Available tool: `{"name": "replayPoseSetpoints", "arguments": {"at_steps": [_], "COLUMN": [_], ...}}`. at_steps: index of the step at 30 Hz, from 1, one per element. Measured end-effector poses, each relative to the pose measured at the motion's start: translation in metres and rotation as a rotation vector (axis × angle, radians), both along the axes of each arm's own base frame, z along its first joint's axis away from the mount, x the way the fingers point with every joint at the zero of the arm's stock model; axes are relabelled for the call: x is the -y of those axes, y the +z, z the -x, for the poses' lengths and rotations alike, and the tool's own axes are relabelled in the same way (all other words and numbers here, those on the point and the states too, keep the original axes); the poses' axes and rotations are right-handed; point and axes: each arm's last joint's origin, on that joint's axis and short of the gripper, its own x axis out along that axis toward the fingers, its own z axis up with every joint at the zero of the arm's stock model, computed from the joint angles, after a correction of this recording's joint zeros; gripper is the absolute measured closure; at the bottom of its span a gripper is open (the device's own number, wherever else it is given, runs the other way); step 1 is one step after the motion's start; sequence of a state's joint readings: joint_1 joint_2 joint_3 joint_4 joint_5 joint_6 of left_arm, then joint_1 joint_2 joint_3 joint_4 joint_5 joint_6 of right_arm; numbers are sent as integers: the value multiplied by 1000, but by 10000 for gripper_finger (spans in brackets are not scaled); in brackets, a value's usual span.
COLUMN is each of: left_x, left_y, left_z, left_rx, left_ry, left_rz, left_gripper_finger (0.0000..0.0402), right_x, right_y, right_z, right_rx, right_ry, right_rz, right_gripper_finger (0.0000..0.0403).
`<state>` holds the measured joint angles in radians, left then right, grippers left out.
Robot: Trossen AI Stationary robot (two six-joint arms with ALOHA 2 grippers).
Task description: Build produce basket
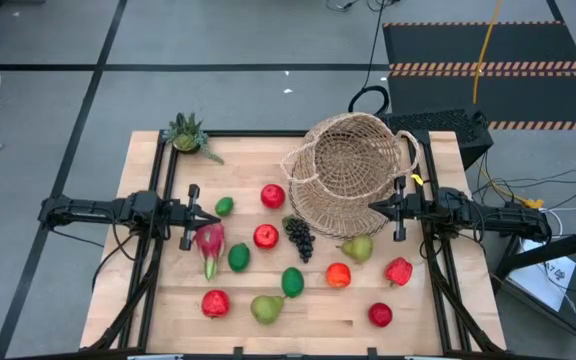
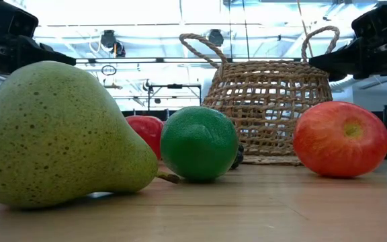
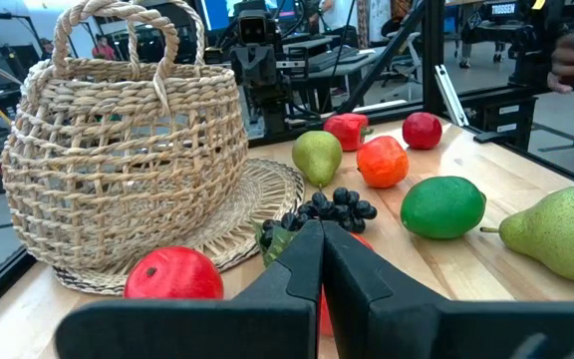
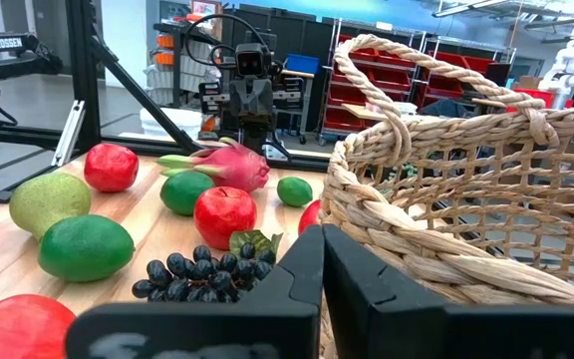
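The tan wicker basket (image 1: pixel 353 170) stands upright on a round woven mat (image 3: pixel 257 209) at the table's far right, handles up. The produce lies loose on the wood in front of it: red apples (image 1: pixel 273 196), limes (image 1: pixel 239 256), pears (image 1: pixel 357 248), a pink dragon fruit (image 1: pixel 209 243), dark grapes (image 1: pixel 299 237), an orange piece (image 1: pixel 338 275) and a red piece (image 1: pixel 399 271). My left gripper (image 1: pixel 213 217) hangs level over the table's left side, shut and empty, just above the dragon fruit. My right gripper (image 1: pixel 373 207) hangs level, shut and empty, close beside the basket's near right side (image 4: pixel 446 199).
A small spiky potted plant (image 1: pixel 188 135) stands at the far left corner. In the low view a pear (image 2: pixel 59 134), a lime (image 2: pixel 199 143) and an apple (image 2: pixel 341 139) lie close to the near edge. Bare wood shows along the far left.
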<state>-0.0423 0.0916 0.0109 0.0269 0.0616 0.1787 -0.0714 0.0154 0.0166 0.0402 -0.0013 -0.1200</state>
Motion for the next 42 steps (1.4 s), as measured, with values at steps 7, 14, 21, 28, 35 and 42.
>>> {"name": "replayPoseSetpoints", "arguments": {"at_steps": [7,14,21,28,35,42], "left_x": [0,0,0,0,0,0], "left_y": [0,0,0,0,0,3], "left_z": [0,0,0,0,0,0], "left_rx": [0,0,0,-10,-14,19], "left_ry": [0,0,0,5,7,5], "left_rz": [0,0,0,94,130,142], "left_gripper_finger": [392,392,392,392,392,392], "right_x": [0,0,0,0,0,0], "right_y": [0,-1,50,122,192,230], "right_z": [0,-1,2,3,3,0], "right_rx": [0,-27,-51,-144,-183,-190], "right_ry": [0,-1,-2,-8,-19,-20], "right_rz": [-15,-36,-60,-151,-252,-257], "right_gripper_finger": [403,403,403,403,403,403]}}
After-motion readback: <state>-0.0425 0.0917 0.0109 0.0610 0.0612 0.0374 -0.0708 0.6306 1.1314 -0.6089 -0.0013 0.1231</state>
